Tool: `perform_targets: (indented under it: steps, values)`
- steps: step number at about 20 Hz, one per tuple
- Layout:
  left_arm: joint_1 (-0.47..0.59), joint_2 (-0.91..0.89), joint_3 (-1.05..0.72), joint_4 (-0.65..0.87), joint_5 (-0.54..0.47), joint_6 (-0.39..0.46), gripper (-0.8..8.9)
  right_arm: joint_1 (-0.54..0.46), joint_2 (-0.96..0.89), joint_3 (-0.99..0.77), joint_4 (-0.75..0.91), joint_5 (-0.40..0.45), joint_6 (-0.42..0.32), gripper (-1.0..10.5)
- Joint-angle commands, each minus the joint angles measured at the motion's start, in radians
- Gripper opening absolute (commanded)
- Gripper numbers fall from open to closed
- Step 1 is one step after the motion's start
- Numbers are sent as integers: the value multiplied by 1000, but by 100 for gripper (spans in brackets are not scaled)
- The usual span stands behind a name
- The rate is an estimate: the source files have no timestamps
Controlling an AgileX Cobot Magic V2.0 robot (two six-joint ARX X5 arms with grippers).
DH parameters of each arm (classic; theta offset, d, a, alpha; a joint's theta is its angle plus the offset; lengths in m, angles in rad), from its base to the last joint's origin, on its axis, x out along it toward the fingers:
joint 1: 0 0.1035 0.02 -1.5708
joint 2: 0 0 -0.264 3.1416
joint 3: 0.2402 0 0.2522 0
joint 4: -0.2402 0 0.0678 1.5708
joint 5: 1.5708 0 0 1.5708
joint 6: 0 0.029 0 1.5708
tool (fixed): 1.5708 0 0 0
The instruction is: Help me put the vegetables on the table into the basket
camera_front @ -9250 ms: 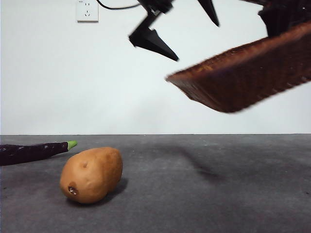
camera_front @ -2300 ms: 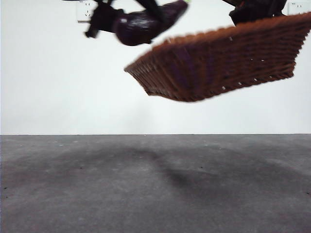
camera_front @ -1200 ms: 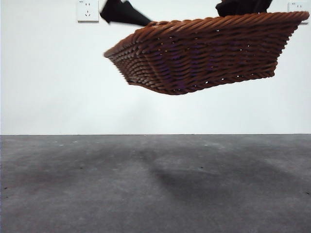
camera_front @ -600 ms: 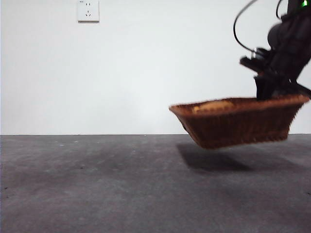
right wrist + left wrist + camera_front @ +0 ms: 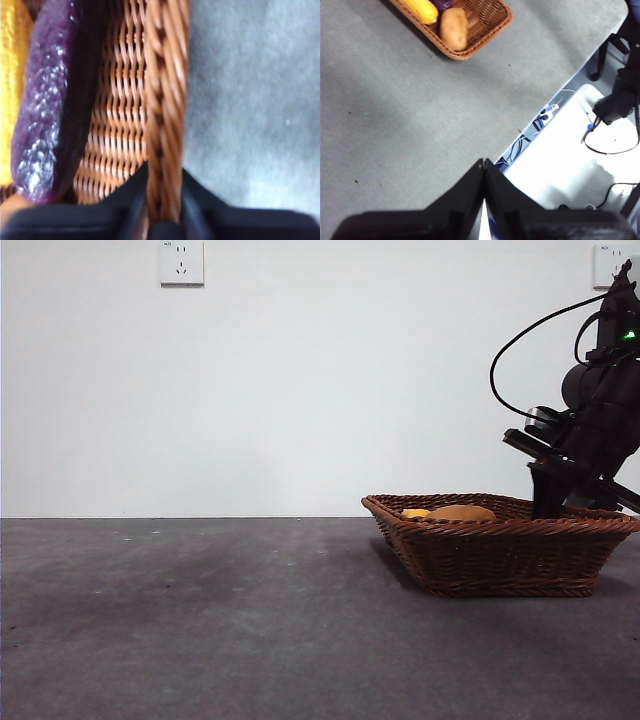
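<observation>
At lower right we see the right gripper [image 5: 162, 212] angled down, clamping the braided rim of the dark brown woven wicker basket [image 5: 500, 555]; the left gripper [image 5: 483, 167] hovers, jaws pressed together.

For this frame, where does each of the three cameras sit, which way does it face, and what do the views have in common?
Front view: low, level across the table; basket resting, right gripper on its rim.
Left wrist view: high, looking down past the shut left gripper at table and basket corner.
Right wrist view: close above the rim, jaws clamping it; eggplant inside.
Shared: basket; potato in front and left views.
</observation>
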Motion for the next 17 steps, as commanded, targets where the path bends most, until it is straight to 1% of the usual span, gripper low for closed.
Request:
perform_targets:
  steps: [1, 2, 3, 5, 6, 8, 9, 11, 12, 13, 15, 16, 17]
  values:
    - [-9, -18, -5, 4, 0, -15, -2, 0, 1, 3, -3, 3, 6, 616]
    - [-10, -25, -5, 4, 0, -15, -2, 0, -7, 4, -24, 8, 8, 659]
    - [-10, -34, -5, 4, 0, -15, -2, 0, -21, 5, -44, 33, 9, 659]
    - [-10, -55, -5, 4, -1, 4, -2, 0, -107, 5, -95, 124, 4, 658]
    - [-10, -69, -5, 4, -1, 20, -2, 0, -168, 5, -130, 190, 5, 657]
    - [-10, -96, -5, 4, 0, 53, -2, 2, -346, 5, -215, 259, 9, 657]
    - [-10, -110, -5, 4, 0, 71, -2, 2, -442, 5, -251, 277, 13, 657]
    - [-10, -131, -5, 4, 0, 105, -2, 4, -612, 4, -301, 295, 55, 635]
    - [-10, -139, -5, 4, -1, 123, -2, 4, -697, 4, -327, 294, 75, 540]
    - [-10, -144, -5, 4, 0, 139, -2, 5, -766, 4, -352, 295, 89, 411]
    - [-10, -150, -5, 4, 0, 137, -2, 20, -901, 4, -414, 295, 91, -40]
    - [-10, -153, -5, 5, 0, 135, -2, 30, -964, 4, -445, 295, 92, -9]
    - [-10, -155, -5, 5, -1, 135, -2, 37, -1025, 4, -474, 296, 91, -11]
